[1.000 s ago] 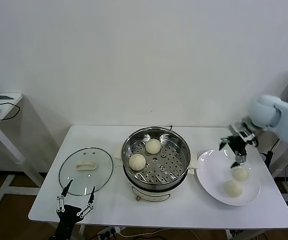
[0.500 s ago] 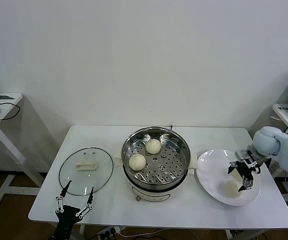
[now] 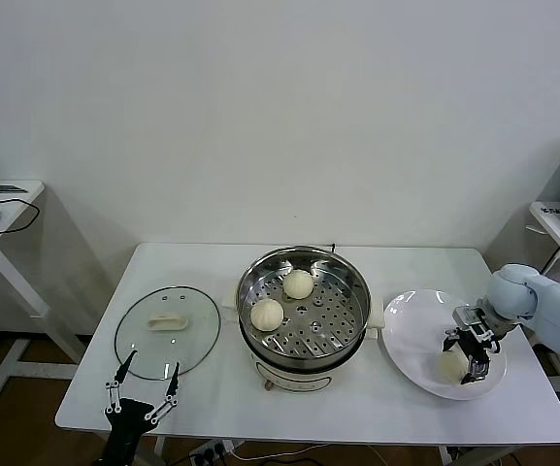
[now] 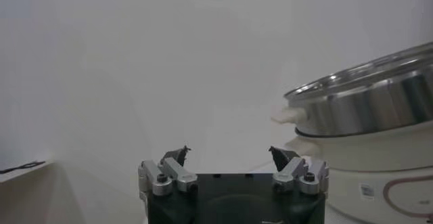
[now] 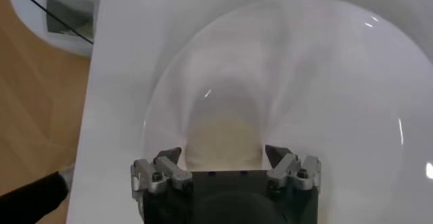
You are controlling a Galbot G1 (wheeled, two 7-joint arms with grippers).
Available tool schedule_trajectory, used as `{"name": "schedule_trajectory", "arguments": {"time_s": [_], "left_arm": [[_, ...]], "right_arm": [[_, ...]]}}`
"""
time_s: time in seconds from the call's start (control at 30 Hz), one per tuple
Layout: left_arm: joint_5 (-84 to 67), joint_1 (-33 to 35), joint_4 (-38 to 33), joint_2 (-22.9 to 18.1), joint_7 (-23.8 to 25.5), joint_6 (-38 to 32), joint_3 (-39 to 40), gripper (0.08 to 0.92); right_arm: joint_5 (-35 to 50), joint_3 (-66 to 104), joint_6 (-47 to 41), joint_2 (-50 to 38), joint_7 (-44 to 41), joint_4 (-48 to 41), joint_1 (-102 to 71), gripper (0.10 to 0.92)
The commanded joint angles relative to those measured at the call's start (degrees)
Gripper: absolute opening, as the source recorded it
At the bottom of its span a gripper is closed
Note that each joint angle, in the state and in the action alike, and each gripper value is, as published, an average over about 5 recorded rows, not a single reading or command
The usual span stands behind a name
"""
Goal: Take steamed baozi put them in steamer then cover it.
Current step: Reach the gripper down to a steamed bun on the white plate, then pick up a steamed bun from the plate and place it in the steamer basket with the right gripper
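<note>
- Two buns (image 3: pixel 282 299) lie in the steamer (image 3: pixel 304 313), on its tray with many holes: one near the back, one to the robot's left and nearer the front. They are apart from each other.
- The steamer stands in the middle of the white desk (image 3: pixel 212 388), on a cream base; it has no lid on it.
- A third bun (image 3: pixel 452 364) lies on the white plate (image 3: pixel 411 340), which is just beside the steamer on the robot's right.
- The right claw (image 3: pixel 470 361) is down on the plate, directly over this bun. In the right wrist view one finger (image 5: pixel 164 163) is on each side of the bun (image 5: pixel 223 144), with the bun between them. The fingers do not press it yet, so the bun is not held.
- Only one bun is visible on the plate; a fourth one I cannot see.
- The glass lid (image 3: pixel 167 330) lies flat on the desk, on the robot's left of the steamer, with its cream handle up. It does not touch the steamer.
- The left claw (image 3: pixel 146 390) hovers at the front edge of the desk, near the lid. Its fingers are spread wide and hold nothing.
- In the left wrist view the left claw (image 4: pixel 231 156) points toward the wall, with the side of the steamer (image 4: pixel 372 110) close by.
</note>
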Motion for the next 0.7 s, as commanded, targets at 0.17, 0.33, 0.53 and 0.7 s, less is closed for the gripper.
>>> {"name": "schedule_trajectory", "arguments": {"time_s": [0.17,0.33,0.53,0.7], "left_arm": [[0.00,-0.15,0.09,0.05,-0.01,-0.03,0.24,0.823],[-0.02,-0.53,0.07,0.28,-0.01,0.05,0.47,0.823],[-0.02,-0.72,-0.14,0.33,0.01,0.12,0.93,0.823],[0.01,-0.42,-0.21,0.28,0.02,-0.02,1.12,0.823]], "right_arm": [[-0.23,-0.56,0.62,-1.42,-1.04,4.63,6.49,0.668],[-0.40,-4.91,5.57,-0.42,-5.16,9.35,20.49,0.662],[8.59,-15.73,11.63,6.86,-7.12,14.89,40.31,0.662],[8.59,-17.73,19.66,15.65,-6.89,17.83,47.12,0.661]]}}
